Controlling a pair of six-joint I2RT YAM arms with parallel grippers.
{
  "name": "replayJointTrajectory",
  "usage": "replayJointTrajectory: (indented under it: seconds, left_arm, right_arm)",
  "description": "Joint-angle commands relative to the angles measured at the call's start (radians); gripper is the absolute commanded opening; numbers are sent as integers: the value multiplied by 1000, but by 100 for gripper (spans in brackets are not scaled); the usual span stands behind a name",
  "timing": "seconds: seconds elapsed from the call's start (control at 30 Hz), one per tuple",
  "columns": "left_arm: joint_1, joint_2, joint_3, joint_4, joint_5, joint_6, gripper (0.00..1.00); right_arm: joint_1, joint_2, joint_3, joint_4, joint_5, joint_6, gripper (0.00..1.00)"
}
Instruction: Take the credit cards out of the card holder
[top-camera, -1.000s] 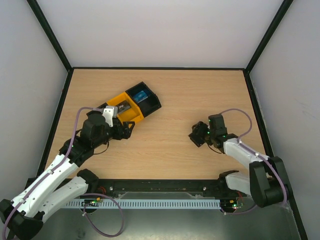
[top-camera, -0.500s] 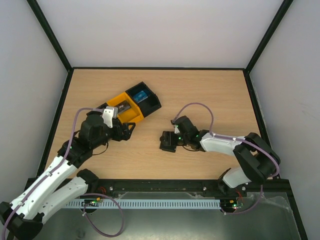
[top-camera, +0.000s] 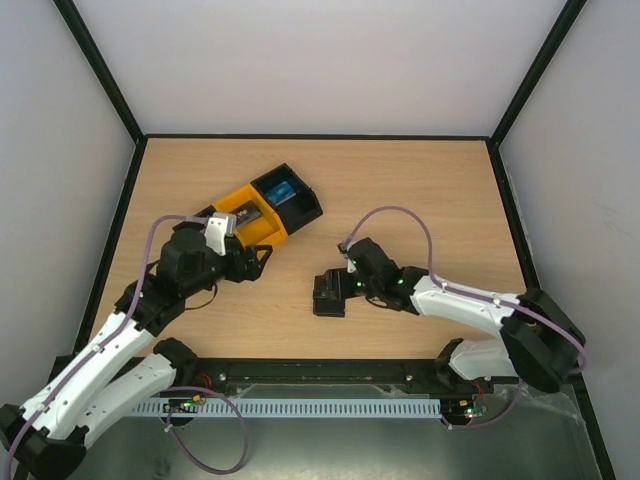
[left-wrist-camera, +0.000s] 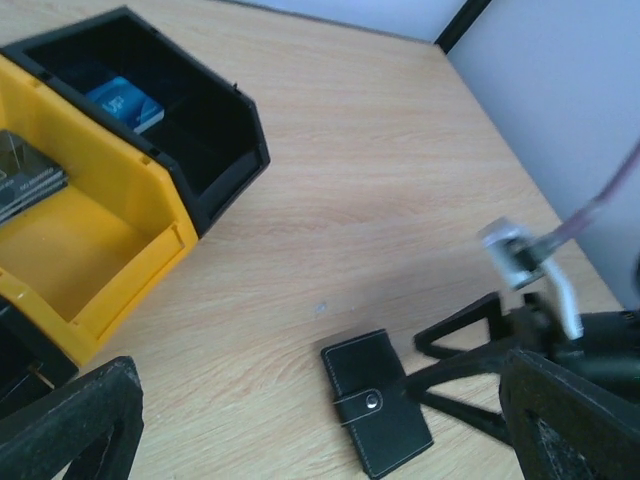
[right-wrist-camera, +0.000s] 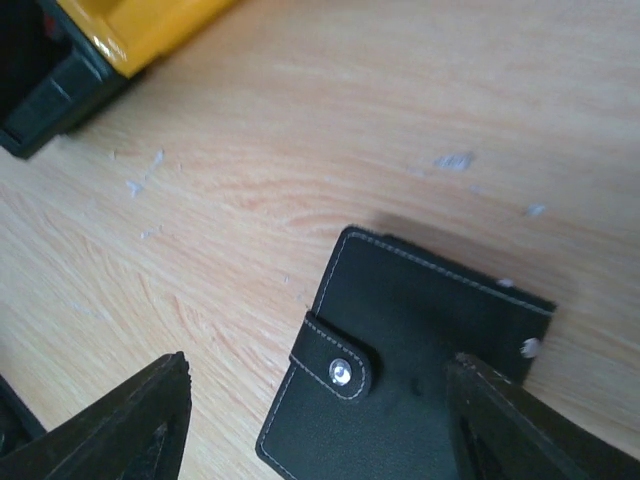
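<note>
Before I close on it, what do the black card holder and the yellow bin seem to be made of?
The flat black rectangular card holder looks like leather or imitation leather: matte, pale stitching along its edges, a metal snap on its strap. The yellow open bin looks like moulded hard plastic: smooth, uniform colour, slight sheen.

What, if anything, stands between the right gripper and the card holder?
Nothing visible. The card holder lies flat on the bare table, directly under the open right gripper. Its strap is snapped shut, so no cards show.
</note>
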Motion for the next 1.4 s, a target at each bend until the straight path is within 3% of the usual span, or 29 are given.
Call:
replayJointTrajectory:
  seconds: [0.0, 0.27, 0.37, 0.57, 0.67, 1.03, 1.37]
  left_arm:
    - [-1, 71, 33, -47, 22, -43, 96]
    - [-85, 158, -7, 44, 79, -131, 68]
    - [-128, 219, -32, 91, 84, -191, 58]
    - [-198, 347, -104, 258, 120, -234, 27]
    - [-199, 402, -155, 368, 152, -255, 19]
    - [-199, 644, -216, 624, 339, -276, 13]
    - [-204, 731, -252, 666, 295, -265, 7]
  right_arm:
    - [-16, -97, -34, -52, 160, 54, 67]
    - [-98, -195, -208, 120, 124, 180, 44]
    - [-112, -194, -263, 191, 90, 236, 40]
    - [-112, -148, -380, 422, 5, 343, 35]
    - [-112, -96, -408, 508, -19, 378, 34]
    - [-113, 76, -422, 687, -92, 419, 34]
    - [-112, 183, -418, 845, -182, 502, 35]
